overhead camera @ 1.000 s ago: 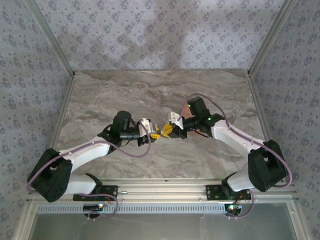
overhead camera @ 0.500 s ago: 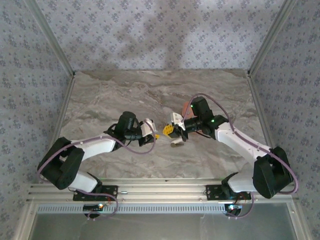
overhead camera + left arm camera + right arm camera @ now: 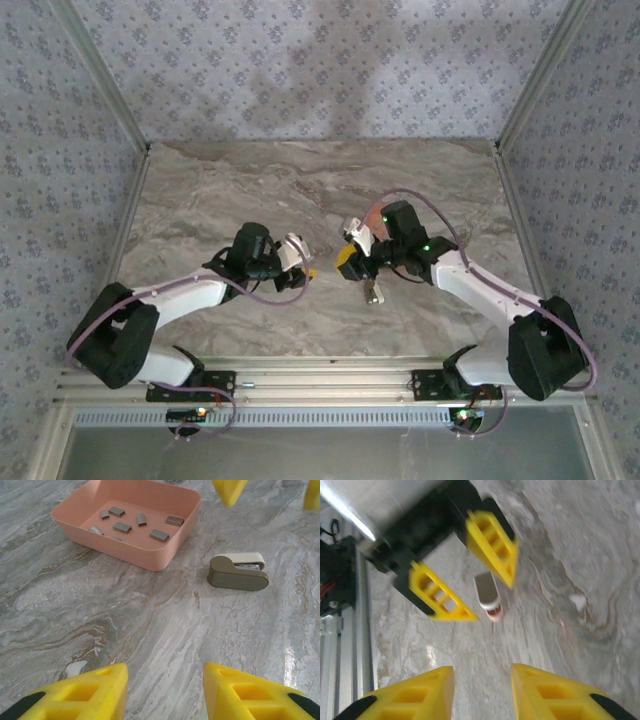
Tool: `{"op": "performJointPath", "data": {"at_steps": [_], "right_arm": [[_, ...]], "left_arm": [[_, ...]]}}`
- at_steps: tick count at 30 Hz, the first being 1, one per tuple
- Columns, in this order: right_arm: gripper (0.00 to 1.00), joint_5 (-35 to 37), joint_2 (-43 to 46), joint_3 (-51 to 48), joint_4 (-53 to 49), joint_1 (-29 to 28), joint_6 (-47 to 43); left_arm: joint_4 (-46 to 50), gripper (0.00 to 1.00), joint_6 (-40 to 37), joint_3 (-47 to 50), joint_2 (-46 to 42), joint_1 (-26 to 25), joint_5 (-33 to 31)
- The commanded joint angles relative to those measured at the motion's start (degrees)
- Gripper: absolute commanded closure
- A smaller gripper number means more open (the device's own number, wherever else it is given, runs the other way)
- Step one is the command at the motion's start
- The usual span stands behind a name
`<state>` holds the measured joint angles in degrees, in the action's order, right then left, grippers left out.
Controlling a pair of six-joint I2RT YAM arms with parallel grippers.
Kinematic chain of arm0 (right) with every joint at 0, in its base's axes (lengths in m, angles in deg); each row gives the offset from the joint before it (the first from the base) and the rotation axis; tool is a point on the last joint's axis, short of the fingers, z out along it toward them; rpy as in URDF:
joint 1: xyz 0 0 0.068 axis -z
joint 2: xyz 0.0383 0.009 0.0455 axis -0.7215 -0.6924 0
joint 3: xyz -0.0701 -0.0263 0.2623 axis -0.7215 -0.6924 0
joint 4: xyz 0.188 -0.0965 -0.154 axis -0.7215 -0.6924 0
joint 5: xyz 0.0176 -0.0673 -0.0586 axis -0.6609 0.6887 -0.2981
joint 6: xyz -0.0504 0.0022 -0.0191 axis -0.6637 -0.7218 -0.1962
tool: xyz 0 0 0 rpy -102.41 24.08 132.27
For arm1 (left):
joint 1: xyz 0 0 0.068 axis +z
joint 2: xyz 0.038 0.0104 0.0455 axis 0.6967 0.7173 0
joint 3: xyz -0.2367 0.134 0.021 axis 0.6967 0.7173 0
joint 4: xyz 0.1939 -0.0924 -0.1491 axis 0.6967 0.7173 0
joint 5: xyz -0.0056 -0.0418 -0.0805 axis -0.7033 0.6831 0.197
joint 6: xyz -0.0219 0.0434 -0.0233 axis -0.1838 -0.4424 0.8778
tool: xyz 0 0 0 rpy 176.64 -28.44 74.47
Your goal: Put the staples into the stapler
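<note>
My left tool [image 3: 165,690] and right tool [image 3: 482,692] have parted, both open and empty. The stapler [image 3: 237,572] now lies on the counter [image 3: 100,630], lengthwise straight ahead of the nearer right tool; staples [image 3: 122,527] sit in the tray [image 3: 160,557].

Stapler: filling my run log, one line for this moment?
stapler lying on table | staples in tray | left claw open, empty | right claw open, empty

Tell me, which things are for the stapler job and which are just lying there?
For the job: the staples, little grey strips in the pink tray; the stapler, on the marble table beside the tray.
Just lying about: the pink tray, only holding the staples; the marble table.
</note>
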<state>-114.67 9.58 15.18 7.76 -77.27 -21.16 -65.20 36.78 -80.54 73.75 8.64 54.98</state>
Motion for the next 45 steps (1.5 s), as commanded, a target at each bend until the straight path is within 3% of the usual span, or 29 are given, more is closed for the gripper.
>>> {"op": "performJointPath", "data": {"at_steps": [1, 5, 8, 13, 22, 32, 45], "right_arm": [[0.59, 7.99, 2.73, -2.13, -5.42, -0.78, 9.16], [0.49, 16.81, 4.12, -2.26, -12.23, -1.36, 13.6], [0.46, 24.03, 3.34, -0.69, -18.37, -1.48, 21.94], [0.36, 29.56, 0.8, 1.5, -26.77, -3.35, 25.23], [0.22, 33.81, -4.52, 2.86, -27.84, -5.17, 32.07], [0.21, 33.33, -13.82, 6.18, -28.49, -5.92, 32.57], [0.35, 34.26, -17.89, 4.07, -27.04, -6.87, 31.93]], "left_arm": [[1.75, 0.55, 2.26, -0.37, -3.33, -0.17, -1.69], [3.12, 0.54, 3.22, 0.48, -5.75, -0.19, -3.29], [3.37, 0.54, 4.33, 1.63, -7.22, -0.33, -4.32], [2.33, 0.54, 6.87, 4.2, -9.06, -0.9, -7.48], [0.55, 0.53, 8.85, 7.32, -11.08, -2.19, -11.04], [0.29, 0.53, 8.78, 7.35, -11.33, -2.43, -11.84], [0.51, 0.53, 9.74, 8.72, -13.52, -2.66, -13.06]]}}
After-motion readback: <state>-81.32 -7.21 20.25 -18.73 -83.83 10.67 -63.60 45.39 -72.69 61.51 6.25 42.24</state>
